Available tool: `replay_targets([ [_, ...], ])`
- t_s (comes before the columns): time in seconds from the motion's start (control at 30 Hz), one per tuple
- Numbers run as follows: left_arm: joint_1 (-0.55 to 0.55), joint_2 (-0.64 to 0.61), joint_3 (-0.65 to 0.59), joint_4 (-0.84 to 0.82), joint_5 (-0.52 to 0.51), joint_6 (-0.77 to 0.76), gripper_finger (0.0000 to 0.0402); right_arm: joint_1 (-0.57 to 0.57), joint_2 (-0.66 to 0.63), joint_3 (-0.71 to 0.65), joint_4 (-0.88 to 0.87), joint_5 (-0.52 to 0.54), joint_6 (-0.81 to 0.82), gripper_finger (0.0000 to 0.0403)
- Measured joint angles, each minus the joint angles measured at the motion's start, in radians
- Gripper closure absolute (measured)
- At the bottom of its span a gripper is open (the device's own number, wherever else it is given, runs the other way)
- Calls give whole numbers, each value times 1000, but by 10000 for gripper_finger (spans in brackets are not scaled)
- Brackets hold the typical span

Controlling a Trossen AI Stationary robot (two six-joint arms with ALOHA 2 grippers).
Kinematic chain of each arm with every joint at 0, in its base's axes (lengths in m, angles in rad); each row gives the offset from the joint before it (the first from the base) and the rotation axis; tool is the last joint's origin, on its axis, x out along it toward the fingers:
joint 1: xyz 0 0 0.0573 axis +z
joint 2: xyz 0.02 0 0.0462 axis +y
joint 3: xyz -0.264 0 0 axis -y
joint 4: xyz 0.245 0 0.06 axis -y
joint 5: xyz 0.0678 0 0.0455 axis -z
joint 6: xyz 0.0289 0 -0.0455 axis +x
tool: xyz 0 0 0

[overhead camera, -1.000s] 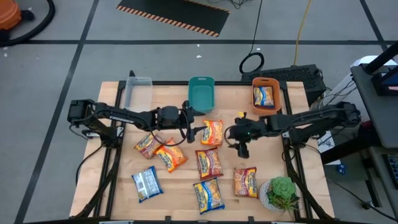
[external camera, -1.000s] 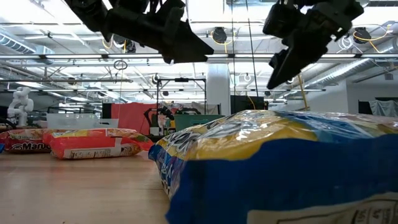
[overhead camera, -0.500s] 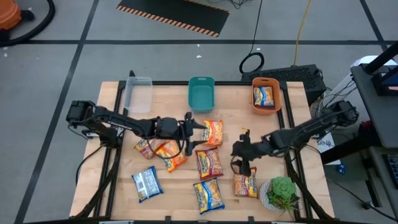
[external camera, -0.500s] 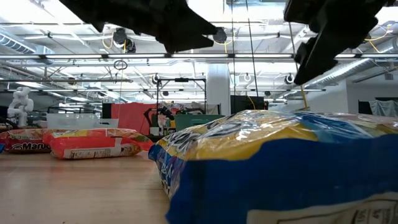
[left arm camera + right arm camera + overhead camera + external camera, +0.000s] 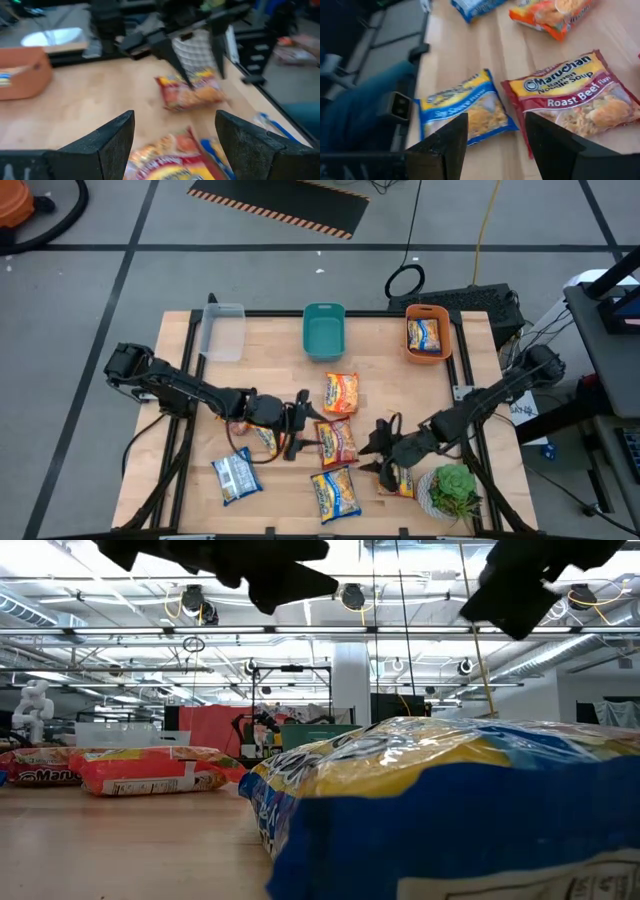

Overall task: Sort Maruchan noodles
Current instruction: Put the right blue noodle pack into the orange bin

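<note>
With both arms reaching high over the middle of the table (image 5: 200,480), my left gripper (image 5: 305,442) stands with its fingers (image 5: 112,140) spread wide and nothing between them. Just ahead of those fingers lies a red packet (image 5: 337,441), its near end showing between my fingertips. Under my left wrist sits an orange packet (image 5: 262,437), mostly covered by the arm, so I cannot tell how it lies.

My right gripper (image 5: 378,452) also has its fingers (image 5: 445,145) parted and empty, pointed toward my left one. Past those fingers I read a red Roast Beef packet (image 5: 572,95) flat on the wood, and beside it a yellow-blue packet (image 5: 462,107), the two just apart. Behind my right fingers, under the arm, another packet (image 5: 403,480) pokes out next to the potted plant (image 5: 455,488).

Farther off from both grippers: an orange-yellow packet (image 5: 341,392) beyond my left fingertips, a blue-white packet (image 5: 236,474) on the near side of my left arm, and one packet (image 5: 424,334) lying inside the orange bin (image 5: 410,352). The teal bin (image 5: 324,330) and the clear bin (image 5: 222,332) sit along the same far edge.
</note>
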Motion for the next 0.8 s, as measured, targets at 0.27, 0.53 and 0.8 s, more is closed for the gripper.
replay_targets([
  [0.27,-42,0,0,-99,15,37,121,-20,221,211,-9,-118,-171,211],
  [0.53,-45,0,0,-118,15,38,121,-25,327,292,-20,-179,-209,231],
  [0.8,-46,0,0,-225,18,35,121,-41,337,292,-173,-177,-245,258],
])
